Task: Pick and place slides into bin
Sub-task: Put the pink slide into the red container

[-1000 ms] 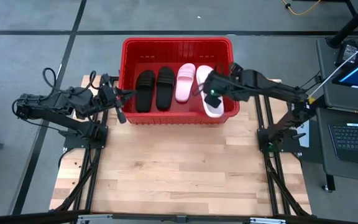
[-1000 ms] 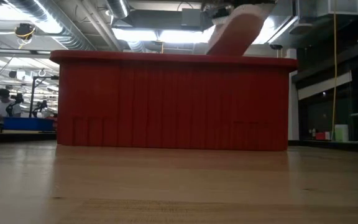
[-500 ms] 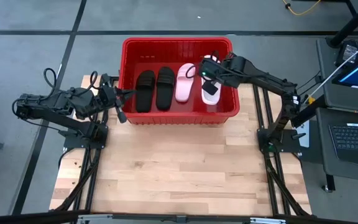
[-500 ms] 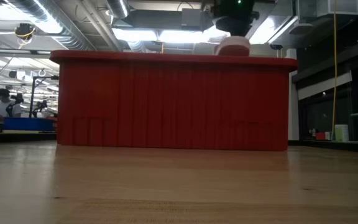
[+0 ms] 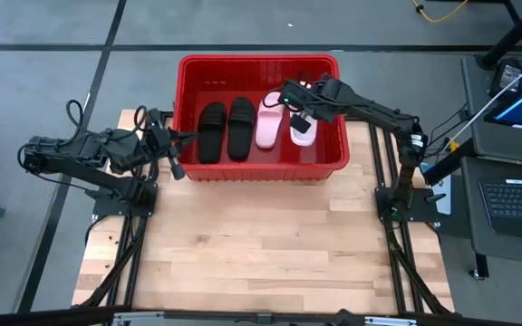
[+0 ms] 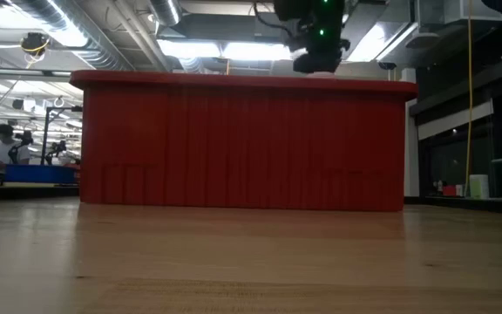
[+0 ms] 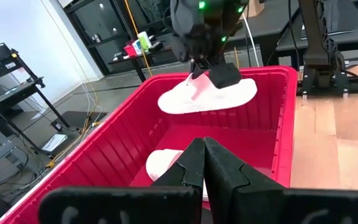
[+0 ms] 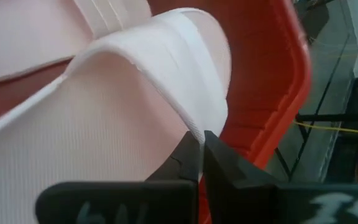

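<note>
Right gripper (image 5: 299, 107) pinches a pale pink slide (image 5: 303, 128) by its strap, above the red bin's (image 5: 257, 63) far corner. Left gripper (image 5: 176, 145) waits shut over the bin's left wall. From table height, the front wall hides the contents.

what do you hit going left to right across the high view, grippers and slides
left gripper → black slide → second black slide → pale pink slide → held pink slide, pinched by the shut right gripper, all slides within the red bin
</note>
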Controlling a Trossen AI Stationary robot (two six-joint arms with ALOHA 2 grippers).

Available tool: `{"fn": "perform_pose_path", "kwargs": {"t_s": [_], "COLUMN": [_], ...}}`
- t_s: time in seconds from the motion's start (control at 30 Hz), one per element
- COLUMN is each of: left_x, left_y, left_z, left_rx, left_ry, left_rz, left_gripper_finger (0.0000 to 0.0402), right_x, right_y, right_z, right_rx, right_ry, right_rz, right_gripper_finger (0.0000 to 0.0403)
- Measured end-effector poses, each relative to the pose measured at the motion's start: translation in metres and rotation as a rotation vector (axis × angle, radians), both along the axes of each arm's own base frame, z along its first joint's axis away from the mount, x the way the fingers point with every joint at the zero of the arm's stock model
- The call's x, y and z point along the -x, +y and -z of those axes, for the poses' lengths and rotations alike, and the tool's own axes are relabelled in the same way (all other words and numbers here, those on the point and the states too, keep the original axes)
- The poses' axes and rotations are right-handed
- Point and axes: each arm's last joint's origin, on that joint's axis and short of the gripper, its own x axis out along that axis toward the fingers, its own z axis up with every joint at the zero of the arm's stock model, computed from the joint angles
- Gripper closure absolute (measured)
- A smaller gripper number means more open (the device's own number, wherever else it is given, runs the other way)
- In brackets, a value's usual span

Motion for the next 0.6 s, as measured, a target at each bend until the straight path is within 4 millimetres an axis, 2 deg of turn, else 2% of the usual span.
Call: {"fn": "perform_pose_path", "kwargs": {"t_s": [0.33, 0.47, 0.6], "left_x": [0.000, 0.000, 0.000], "left_y": [0.000, 0.000, 0.000], "left_z": [0.000, 0.000, 0.000], "left_rx": [-0.001, 0.000, 0.000], "left_ry": [0.005, 0.005, 0.005], "left_rz": [0.001, 0.001, 0.001], "left_gripper_finger": [0.0399, 0.0399, 0.0399], "right_x": [-0.002, -0.003, 0.005], "right_y": [-0.020, -0.032, -0.046], "right_z": [0.057, 0.072, 0.084], "right_rx": [-0.066, -0.064, -0.062], "right_ry": [0.039, -0.011, -0.005], "right_rz": [-0.037, -0.055, -0.022], "right_gripper_finger": [0.0394, 0.0394, 0.0394]}}
